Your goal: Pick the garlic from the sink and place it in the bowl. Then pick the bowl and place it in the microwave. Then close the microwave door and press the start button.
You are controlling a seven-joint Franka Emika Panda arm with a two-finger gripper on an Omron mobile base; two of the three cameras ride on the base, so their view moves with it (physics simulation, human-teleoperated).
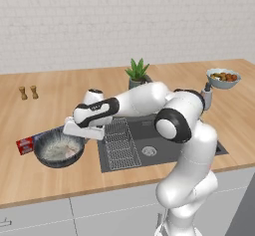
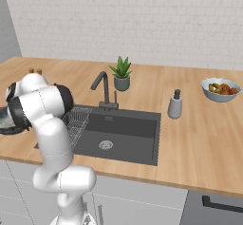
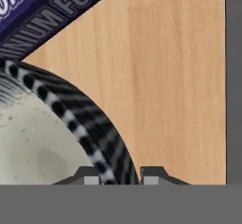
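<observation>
Ribbed dark rim of the bowl sits between my 2 fingertips, spread apart astride it at lower centre; bare wood counter lies right, foil box upper left.

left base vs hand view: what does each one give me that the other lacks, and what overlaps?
Left base view: the sink, its wire rack, the potted plant and the pale food bowl. Hand view: the "FOIL" lettering on the box, and the claw tips straddling the bowl rim. Both: ribbed bowl, box, wooden counter.
</observation>
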